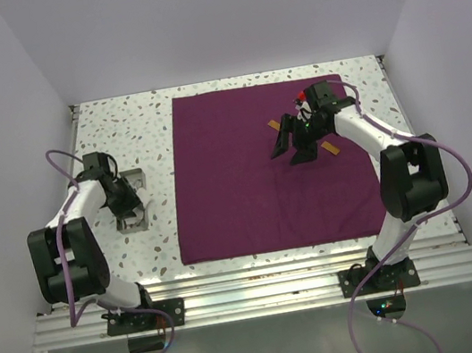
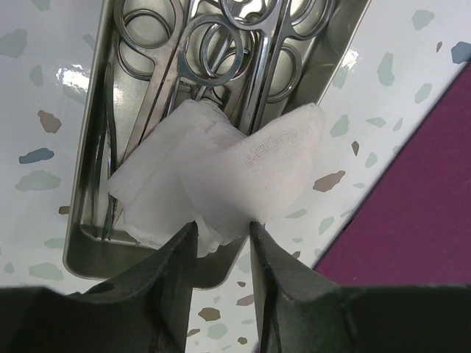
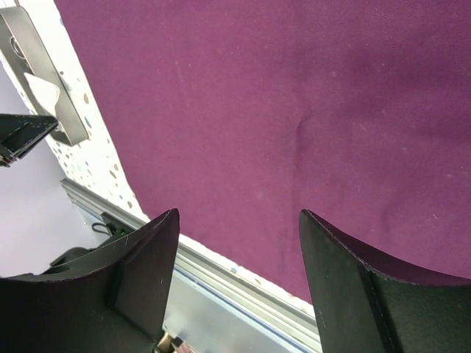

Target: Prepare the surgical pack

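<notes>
The maroon cloth (image 1: 249,201) lies flat and square in the middle of the table. Left of it stands the small metal tray (image 2: 81,243), which holds steel scissors and forceps (image 2: 213,51) and a stack of white gauze squares (image 2: 221,169). My left gripper (image 2: 221,228) is over the tray's near end (image 1: 137,220). Both its fingertips press the gauze's near edge, and a loose flap of the gauze rises by the right one. My right gripper (image 1: 294,144) hangs open above the cloth's far right part (image 3: 294,95), with nothing between its fingers (image 3: 239,213).
Two small orange strips (image 1: 274,125) (image 1: 333,149) lie on the cloth beside the right gripper. An aluminium rail (image 1: 254,287) runs along the table's near edge. White walls enclose the left, far and right sides.
</notes>
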`<state>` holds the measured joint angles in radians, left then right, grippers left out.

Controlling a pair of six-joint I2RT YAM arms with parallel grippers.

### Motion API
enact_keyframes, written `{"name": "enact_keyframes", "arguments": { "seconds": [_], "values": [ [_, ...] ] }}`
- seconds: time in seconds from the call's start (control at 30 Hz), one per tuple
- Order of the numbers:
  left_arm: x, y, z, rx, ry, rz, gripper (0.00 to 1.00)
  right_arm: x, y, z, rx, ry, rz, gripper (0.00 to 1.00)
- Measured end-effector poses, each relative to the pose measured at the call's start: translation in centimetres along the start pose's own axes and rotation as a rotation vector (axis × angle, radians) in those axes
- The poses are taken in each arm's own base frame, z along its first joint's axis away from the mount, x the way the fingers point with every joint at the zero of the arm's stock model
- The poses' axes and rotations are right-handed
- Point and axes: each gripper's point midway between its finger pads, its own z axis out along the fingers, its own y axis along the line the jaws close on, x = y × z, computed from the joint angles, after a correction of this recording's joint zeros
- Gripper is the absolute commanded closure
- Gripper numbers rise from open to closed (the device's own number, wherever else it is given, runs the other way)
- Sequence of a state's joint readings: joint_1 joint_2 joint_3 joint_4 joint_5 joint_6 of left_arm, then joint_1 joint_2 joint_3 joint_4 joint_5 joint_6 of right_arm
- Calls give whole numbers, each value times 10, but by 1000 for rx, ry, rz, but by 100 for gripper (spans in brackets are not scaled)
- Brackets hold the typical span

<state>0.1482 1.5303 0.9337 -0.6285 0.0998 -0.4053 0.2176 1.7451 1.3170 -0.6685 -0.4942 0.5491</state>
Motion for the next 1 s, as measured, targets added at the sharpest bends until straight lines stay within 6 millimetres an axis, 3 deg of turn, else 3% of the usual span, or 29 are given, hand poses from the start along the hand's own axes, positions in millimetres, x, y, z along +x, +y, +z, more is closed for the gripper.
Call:
{"name": "enact_keyframes", "arguments": {
  "seconds": [0.2, 0.4, 0.6, 0.9, 1.0],
  "values": [
    [-1, 1, 3, -7, 1, -6, 76, 0, 0, 0, 0, 0, 0, 31],
    [-5, 3, 3, -23, -14, -8, 100, 0, 0, 0, 0, 1, 0, 31],
    [-10, 8, -1, -54, -43, -23, 100, 2, -1, 1, -3, 7, 3, 31],
    [-28, 15, -29, -108, -184, -99, 100, 4, 2, 1, -20, 16, 2, 31],
    [-27, 18, -29, -124, -193, -134, 100, 4, 2, 1, -21, 16, 1, 31]
  ]
}}
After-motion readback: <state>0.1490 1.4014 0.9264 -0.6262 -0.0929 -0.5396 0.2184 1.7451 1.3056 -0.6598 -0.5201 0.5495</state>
